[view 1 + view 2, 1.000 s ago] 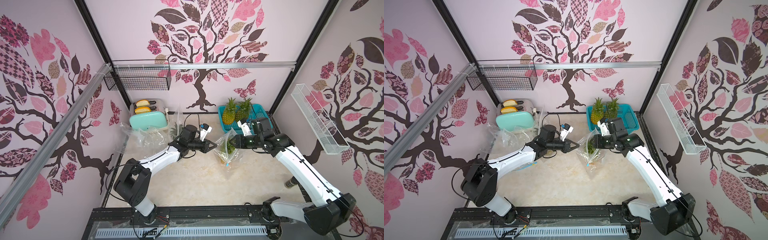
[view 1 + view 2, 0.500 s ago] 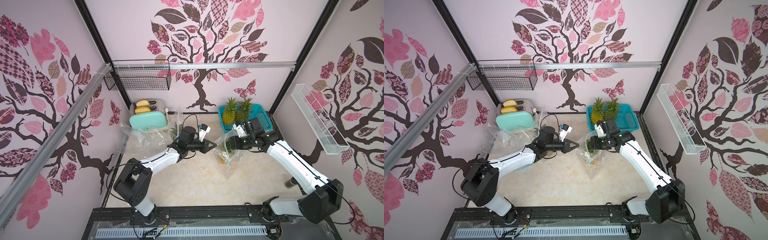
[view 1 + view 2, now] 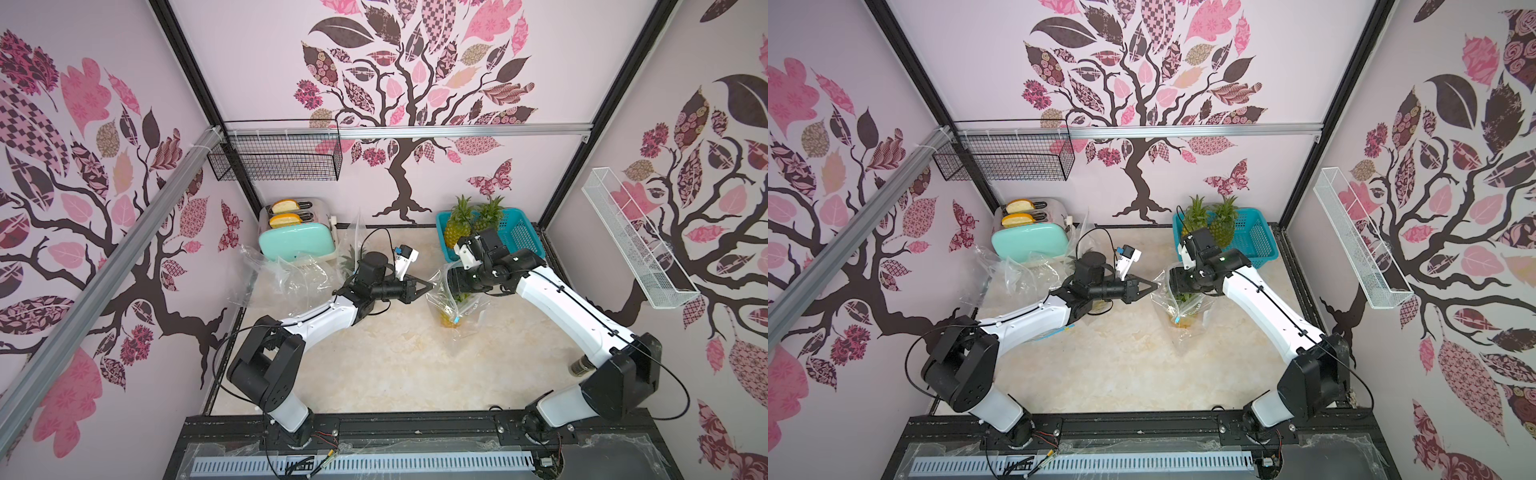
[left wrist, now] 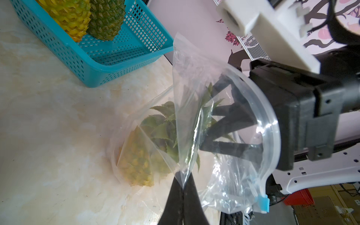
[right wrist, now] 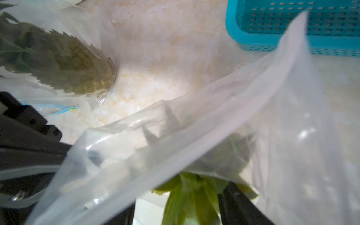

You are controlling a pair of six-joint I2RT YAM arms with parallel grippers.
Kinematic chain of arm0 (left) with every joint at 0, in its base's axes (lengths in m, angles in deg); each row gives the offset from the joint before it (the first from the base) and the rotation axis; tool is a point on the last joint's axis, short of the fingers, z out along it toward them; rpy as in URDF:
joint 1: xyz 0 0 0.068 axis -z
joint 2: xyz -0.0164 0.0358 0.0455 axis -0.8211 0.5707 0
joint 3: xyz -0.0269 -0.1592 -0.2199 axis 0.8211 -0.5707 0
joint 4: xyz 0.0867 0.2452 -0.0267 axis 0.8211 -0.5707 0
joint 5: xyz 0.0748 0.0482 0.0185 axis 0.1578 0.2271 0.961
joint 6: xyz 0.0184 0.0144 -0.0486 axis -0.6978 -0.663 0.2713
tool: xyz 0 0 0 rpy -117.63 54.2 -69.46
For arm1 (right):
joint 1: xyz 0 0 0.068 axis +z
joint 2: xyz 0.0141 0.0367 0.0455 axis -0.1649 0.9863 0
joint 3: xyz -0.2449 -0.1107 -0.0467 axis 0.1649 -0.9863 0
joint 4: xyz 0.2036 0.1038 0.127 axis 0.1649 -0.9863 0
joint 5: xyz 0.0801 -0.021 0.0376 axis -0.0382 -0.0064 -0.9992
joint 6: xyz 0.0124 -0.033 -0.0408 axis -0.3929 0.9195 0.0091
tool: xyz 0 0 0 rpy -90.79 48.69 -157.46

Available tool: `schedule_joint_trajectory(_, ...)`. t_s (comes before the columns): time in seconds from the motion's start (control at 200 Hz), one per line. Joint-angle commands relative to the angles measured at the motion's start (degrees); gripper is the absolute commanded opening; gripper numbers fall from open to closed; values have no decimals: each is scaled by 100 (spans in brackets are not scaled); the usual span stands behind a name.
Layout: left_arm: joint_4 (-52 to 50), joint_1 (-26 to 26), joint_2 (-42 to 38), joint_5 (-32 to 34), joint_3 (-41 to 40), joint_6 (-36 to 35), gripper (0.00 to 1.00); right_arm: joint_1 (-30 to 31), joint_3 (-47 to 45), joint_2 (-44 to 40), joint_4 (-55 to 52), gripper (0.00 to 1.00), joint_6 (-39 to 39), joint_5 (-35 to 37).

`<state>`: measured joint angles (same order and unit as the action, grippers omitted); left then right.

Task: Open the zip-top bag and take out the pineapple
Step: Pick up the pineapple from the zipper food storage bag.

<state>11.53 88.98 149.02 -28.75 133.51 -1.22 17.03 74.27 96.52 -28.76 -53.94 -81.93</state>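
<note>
Pinching the left edge of a clear plastic zip-top bag (image 3: 465,305), the left gripper (image 3: 432,286) has its black jaws pressed together on the film. The left wrist view shows that edge caught between the two closed fingers (image 4: 175,194).

The bag stands right of centre on the beige marbled bench (image 3: 395,357), between the two arms, with its bottom on the surface and its mouth pulled open. A blue slider (image 4: 263,202) sits at one end of the zip track.

Inside it a small yellow-green pineapple (image 4: 136,155) leans with its fruit low on the bench and its green crown (image 5: 192,196) pointing up into the mouth.

The right gripper (image 4: 206,129) reaches into the mouth from the right. Its jaws are spread apart inside the film, with crown leaves between them. Whether they touch the leaves cannot be told.

In both top views a teal plastic lattice basket (image 3: 528,232) sits at the far right of the bench, holding two larger pineapples (image 3: 1208,224) upright. A mint-green toaster (image 3: 297,243) with bread in its slots stands at the far left. Crumpled clear bags (image 3: 282,276) lie just in front of the toaster, and one of them holds another pineapple (image 5: 78,66).
</note>
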Motion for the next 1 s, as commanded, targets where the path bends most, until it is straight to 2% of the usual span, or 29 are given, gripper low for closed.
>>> schedule_joint_trajectory(0.0,257,-10,81,-99,-104,38,0,20,1,210,-124,66,53,350)
schedule_joint_trajectory(0.145,294,-11,89,-108,-161,43,0,20,-376,379,86,65,-46,402)
schedule_joint_trajectory(0.235,284,-12,101,-108,-173,49,0,18,-483,496,89,59,-72,415)
schedule_joint_trajectory(0.31,250,-19,102,-80,-170,25,0,17,-609,504,170,40,-82,421)
schedule_joint_trajectory(0.39,156,-20,106,-9,-173,-24,0,19,-732,390,301,15,-129,491)
schedule_joint_trajectory(0.43,120,-29,107,32,-179,-22,0,5,-775,294,376,7,-154,535)
schedule_joint_trajectory(0.49,87,-60,116,97,-184,-6,0,6,-803,122,467,0,-162,574)
schedule_joint_trajectory(0.68,-48,-176,224,463,-161,182,0,-31,-673,-638,616,0,-157,474)
schedule_joint_trajectory(0.83,-535,-218,406,909,35,199,0,-74,-303,-1206,556,0,-123,218)
schedule_joint_trajectory(0.94,-520,-218,443,849,57,233,0,-99,15,-1512,491,0,-89,89)
schedule_joint_trajectory(0.99,-420,-223,404,742,13,289,14,-127,187,-1587,410,0,-61,64)
